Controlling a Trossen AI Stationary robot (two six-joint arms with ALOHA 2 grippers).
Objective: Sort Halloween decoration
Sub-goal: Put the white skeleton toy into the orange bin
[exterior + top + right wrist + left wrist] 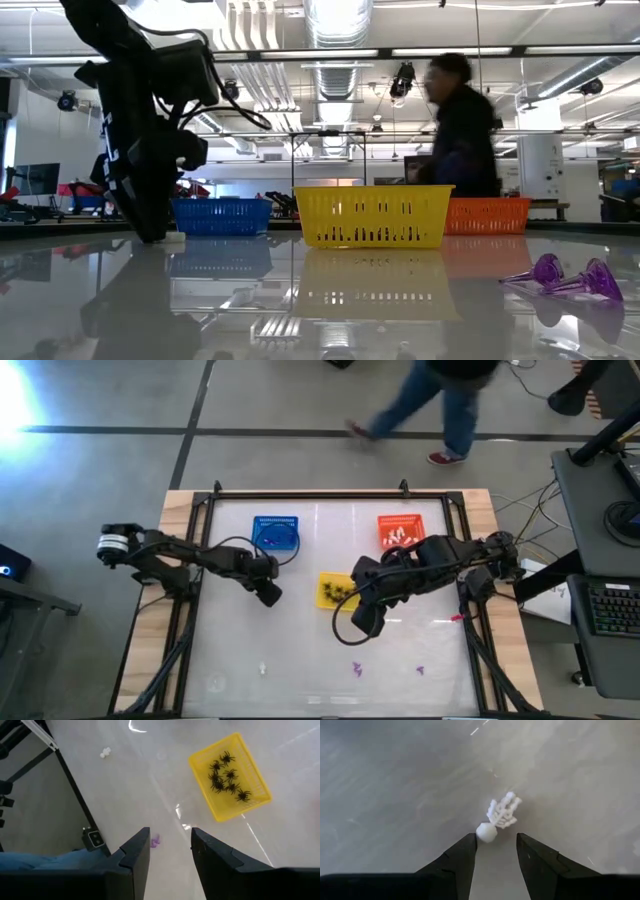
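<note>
A white skeleton-hand trinket point(501, 815) lies on the table just past my left gripper point(495, 840), which is open and low over the table point(268, 592) in front of the blue basket point(275, 532). My right gripper point(170, 840) is open and empty above the table point(365, 622), near the yellow basket point(230, 775), which holds several black spiders point(225, 775). A purple trinket point(156, 840) lies on the table below it. Two purple trinkets point(357, 668) point(420, 670) and a white one point(262, 670) lie near the front edge. The orange basket point(400, 530) holds white pieces. My left gripper has one fingertip point(470, 840) right beside the trinket's round end point(486, 832). I cannot tell whether it touches. The trinket lies flat on the table.
The three baskets stand in the far half of the table; the yellow one point(372, 215) is nearest the middle. A dark frame point(200, 510) runs around the table top. A person point(460, 130) walks past behind the far edge. Purple trinkets point(570, 278) lie at the near right.
</note>
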